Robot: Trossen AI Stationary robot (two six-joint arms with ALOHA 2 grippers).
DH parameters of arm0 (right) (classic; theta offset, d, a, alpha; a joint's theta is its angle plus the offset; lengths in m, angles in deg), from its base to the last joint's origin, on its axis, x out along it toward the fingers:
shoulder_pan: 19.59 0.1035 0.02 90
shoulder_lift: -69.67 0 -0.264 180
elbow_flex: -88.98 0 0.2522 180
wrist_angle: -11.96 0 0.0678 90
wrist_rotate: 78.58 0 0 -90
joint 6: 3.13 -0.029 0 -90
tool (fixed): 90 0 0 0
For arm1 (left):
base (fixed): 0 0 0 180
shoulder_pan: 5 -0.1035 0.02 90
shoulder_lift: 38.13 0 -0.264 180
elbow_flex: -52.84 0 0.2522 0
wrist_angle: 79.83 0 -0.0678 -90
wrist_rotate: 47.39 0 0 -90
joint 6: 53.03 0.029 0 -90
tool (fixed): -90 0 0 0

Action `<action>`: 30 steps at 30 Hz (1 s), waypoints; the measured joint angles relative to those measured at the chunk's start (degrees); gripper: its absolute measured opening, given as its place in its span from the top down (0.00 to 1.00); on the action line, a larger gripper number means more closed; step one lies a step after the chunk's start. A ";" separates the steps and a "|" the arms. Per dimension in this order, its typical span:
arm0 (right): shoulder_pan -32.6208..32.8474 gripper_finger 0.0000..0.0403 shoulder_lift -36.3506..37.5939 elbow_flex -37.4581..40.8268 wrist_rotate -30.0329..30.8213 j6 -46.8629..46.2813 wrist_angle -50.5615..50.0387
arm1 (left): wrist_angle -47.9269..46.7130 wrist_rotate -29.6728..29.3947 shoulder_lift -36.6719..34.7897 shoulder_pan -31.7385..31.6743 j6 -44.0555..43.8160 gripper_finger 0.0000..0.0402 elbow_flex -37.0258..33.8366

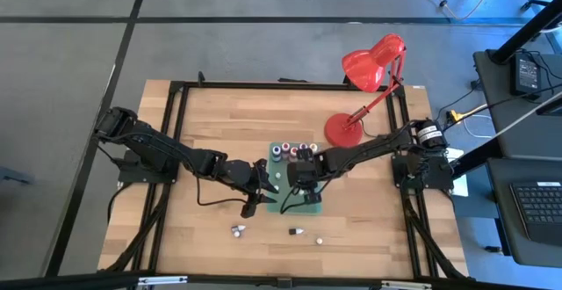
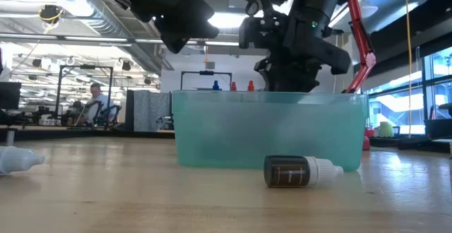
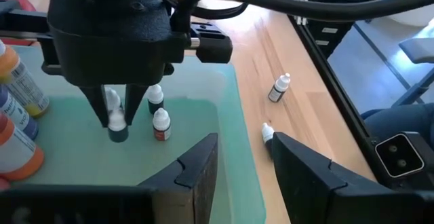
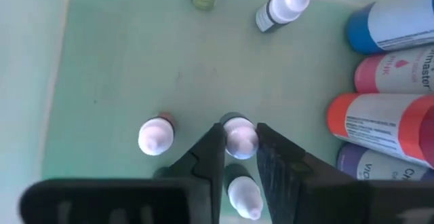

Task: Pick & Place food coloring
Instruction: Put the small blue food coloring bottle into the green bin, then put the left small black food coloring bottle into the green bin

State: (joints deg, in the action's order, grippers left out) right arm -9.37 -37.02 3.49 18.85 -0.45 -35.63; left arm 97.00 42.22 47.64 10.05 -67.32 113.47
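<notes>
An open-plan lab or workshop: exposed ceiling ducts (image 2: 70, 0) and strip lights run overhead, and a person (image 2: 94, 102) sits at far desks. Beside the black-framed wooden table (image 1: 219, 123) sits a laptop (image 1: 537, 204).

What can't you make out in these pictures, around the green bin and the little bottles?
- Low view: the green bin has cloudy walls that hide the small bottles inside.
- High view: the right arm covers the bin's middle.
- Right wrist view: the right gripper fingers hide the sides of a small bottle between them.
</notes>
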 joint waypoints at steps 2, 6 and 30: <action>0.00 0.78 0.00 0.00 0.01 -0.77 0.34 | -0.08 0.00 0.00 0.00 0.00 0.66 0.00; 0.02 0.73 0.00 0.00 0.00 -0.98 0.73 | -0.12 0.00 0.00 0.00 0.00 0.67 0.00; 1.29 0.71 3.09 -6.40 0.17 -3.80 -7.73 | -0.12 0.00 0.00 0.02 0.00 0.67 0.00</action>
State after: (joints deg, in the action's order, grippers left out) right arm -8.08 -33.93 -2.90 19.02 -4.25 -43.36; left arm 96.89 42.22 47.64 10.07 -67.32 113.47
